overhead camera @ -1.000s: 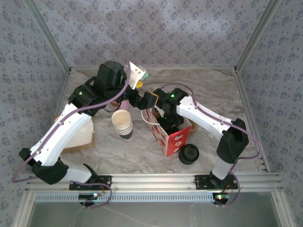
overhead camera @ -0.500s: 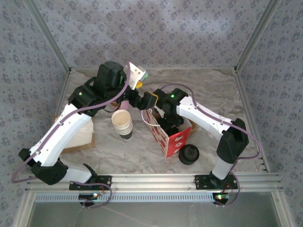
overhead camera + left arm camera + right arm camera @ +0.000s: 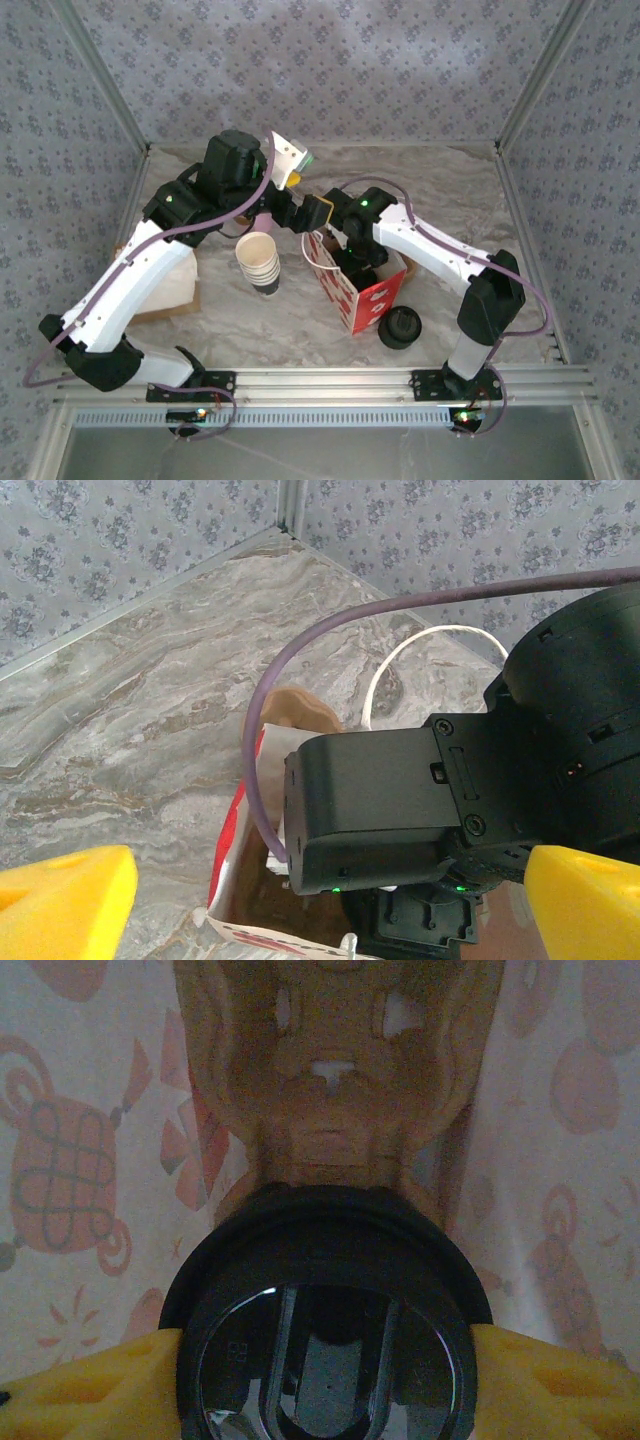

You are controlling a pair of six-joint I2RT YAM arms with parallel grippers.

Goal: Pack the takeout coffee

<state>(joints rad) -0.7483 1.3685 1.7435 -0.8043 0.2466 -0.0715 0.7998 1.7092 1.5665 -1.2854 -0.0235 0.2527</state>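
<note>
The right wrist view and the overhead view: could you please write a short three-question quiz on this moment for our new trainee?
1. True or false: the left gripper is shut on the stack of lidless white paper cups.
2. What does the right gripper hold between its yellow fingers?
A) the squat pile of black plastic lids
B) the takeout coffee cup with the round black plastic lid
C) nothing
3. Fill in: the right gripper reaches down inside the red-and-white patterned paper ____.
Key: 1 false, its jaws stand wide open; 2 B; 3 bag.
</note>
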